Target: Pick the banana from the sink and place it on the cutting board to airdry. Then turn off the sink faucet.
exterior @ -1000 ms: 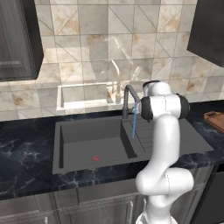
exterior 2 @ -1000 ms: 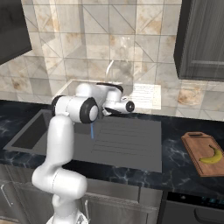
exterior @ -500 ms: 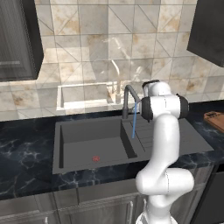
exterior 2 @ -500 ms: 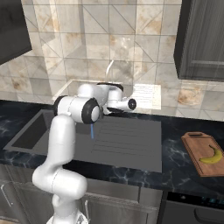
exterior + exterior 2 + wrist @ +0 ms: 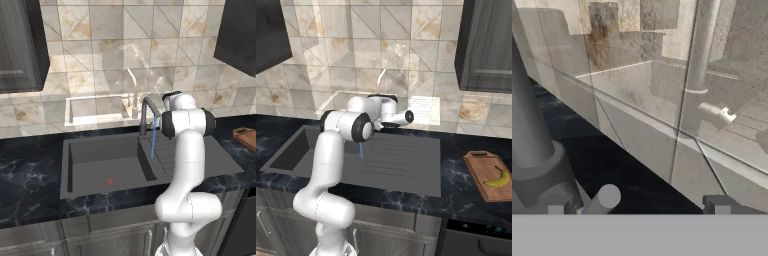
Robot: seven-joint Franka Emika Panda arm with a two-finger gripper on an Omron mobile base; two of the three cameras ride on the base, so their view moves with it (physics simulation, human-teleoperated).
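A: Where is the banana [image 5: 496, 177]?
B: It lies flat on the board [image 5: 479, 165], on the counter [image 5: 456, 190], well to the right of the fingers [image 5: 634, 204] and apart from them.

A: And the fingers themselves?
B: They stand wide apart with nothing between them. One finger tip sits just beside the faucet [image 5: 534, 150] base, where a short round lever [image 5: 604, 197] pokes out. The other tip is out over dark counter near the tiled wall [image 5: 642, 95].

A: Do they touch the faucet?
B: I cannot tell. The tip is very close to the base, but contact is hidden at the bottom of the hand view.

A: Is water running?
B: Yes. A thin blue stream [image 5: 153, 140] falls from the faucet's [image 5: 145, 112] spout, below and in front of the fingers, and lands at the edge between the basin and the ribbed drainboard.

A: And the sink [image 5: 105, 162]?
B: It lies below the fingers, with a small red drain ring [image 5: 109, 181] on its floor.
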